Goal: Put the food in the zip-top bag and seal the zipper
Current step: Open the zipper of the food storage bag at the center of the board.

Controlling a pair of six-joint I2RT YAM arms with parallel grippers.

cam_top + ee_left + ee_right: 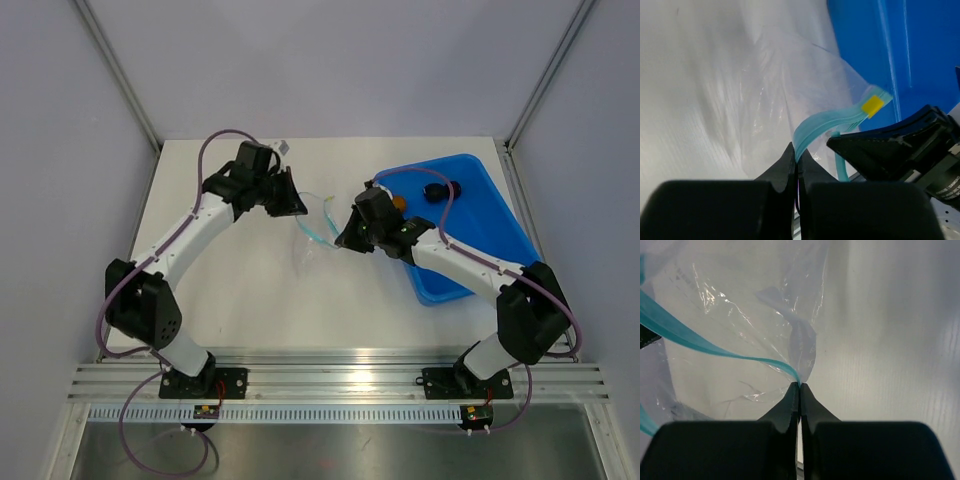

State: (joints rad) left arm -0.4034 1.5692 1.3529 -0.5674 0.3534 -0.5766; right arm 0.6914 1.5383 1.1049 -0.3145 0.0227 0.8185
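Top external, left gripper [299, 211], right gripper [341, 242], both pinched closed on one zip-top bag [310, 252] at its zipper [318, 236], one blue tray [500, 225].

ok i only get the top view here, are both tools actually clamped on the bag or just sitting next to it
observer: The left wrist view shows the left tool shut on the zipper of the zip-top bag.
operator: and the right one
observer: The right wrist view shows the right tool shut on the zipper too, fingertips meeting over the teal strip.
operator: anything on the strip i can't make out from up here
observer: A small yellow tab sits on it, a little way past the left tool's grip.
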